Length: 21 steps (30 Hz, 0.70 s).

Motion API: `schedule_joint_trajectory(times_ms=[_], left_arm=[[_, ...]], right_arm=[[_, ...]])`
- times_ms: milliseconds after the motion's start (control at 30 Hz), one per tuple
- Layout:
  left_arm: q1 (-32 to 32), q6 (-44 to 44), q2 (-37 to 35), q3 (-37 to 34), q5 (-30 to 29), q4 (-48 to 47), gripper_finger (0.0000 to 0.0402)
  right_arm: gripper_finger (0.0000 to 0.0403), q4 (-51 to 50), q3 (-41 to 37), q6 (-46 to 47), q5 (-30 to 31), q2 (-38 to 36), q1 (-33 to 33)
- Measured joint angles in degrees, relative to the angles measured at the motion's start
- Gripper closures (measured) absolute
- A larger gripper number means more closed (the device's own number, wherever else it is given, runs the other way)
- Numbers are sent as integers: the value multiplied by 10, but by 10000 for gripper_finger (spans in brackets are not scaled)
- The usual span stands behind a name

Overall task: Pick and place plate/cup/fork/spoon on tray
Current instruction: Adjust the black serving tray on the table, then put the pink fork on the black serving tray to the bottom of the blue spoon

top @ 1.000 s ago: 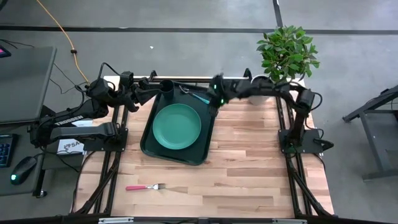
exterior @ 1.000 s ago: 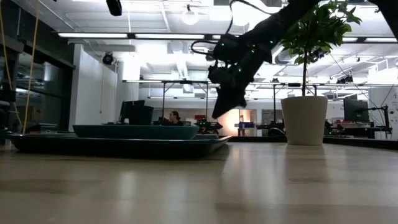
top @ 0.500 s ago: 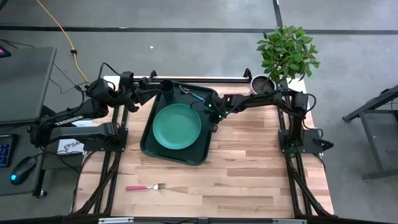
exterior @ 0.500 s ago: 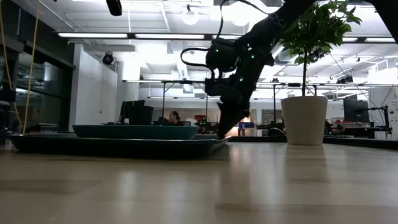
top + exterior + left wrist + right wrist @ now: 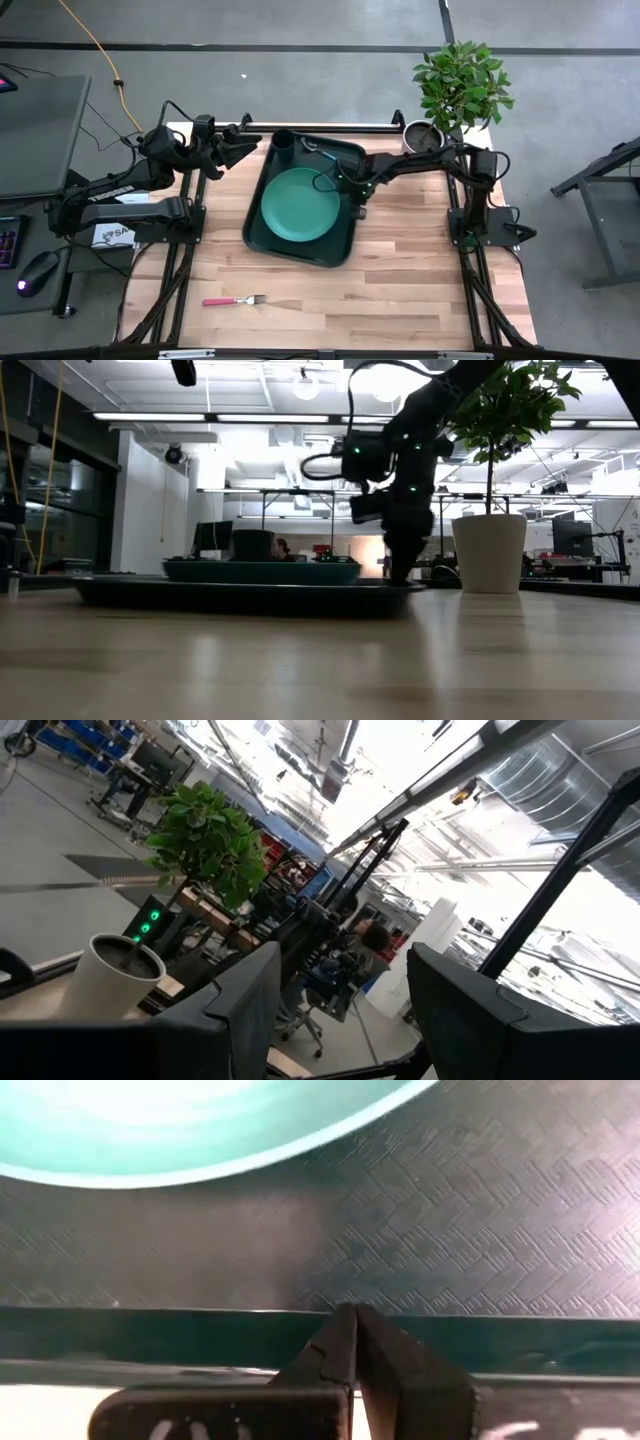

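Closed right gripper (image 5: pixel 355 1342) fingers press together, gripping nothing.
Just ahead: tray (image 5: pixel 480 1230) rim, then plate (image 5: pixel 190 1130).

Plate (image 5: pixel 300 204), cup (image 5: pixel 283 141), spoon (image 5: pixel 320 158) on tray (image 5: pixel 258 229); fork (image 5: pixel 232 300) apart.

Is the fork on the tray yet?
No, the fork lies on the bare table, apart from the tray.

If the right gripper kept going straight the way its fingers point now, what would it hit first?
Most likely the tray. The right gripper, fingers shut, points down at the tray's raised rim on its right edge, so the rim or the textured floor just inside comes first. The plate lies farther on. Exact depth is unclear.
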Motion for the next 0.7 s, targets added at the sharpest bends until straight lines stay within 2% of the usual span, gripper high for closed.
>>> schedule_joint_trajectory(times_ms=[200,333,567,633,700], left_arm=[[0,0,0,0,0,0,200],[0,0,0,0,0,0,200],[-1,-2,0,0,5,-5,200],[-8,-7,0,0,30,-27,200],[-21,-5,2,0,79,-73,200]], right_arm=[[403,-72,0,-70,25,-1,0],[403,-75,-2,-69,24,-26,-3],[403,-61,-2,37,12,-143,1],[403,-45,-2,73,9,-178,10],[403,-17,-13,105,9,-214,21]])
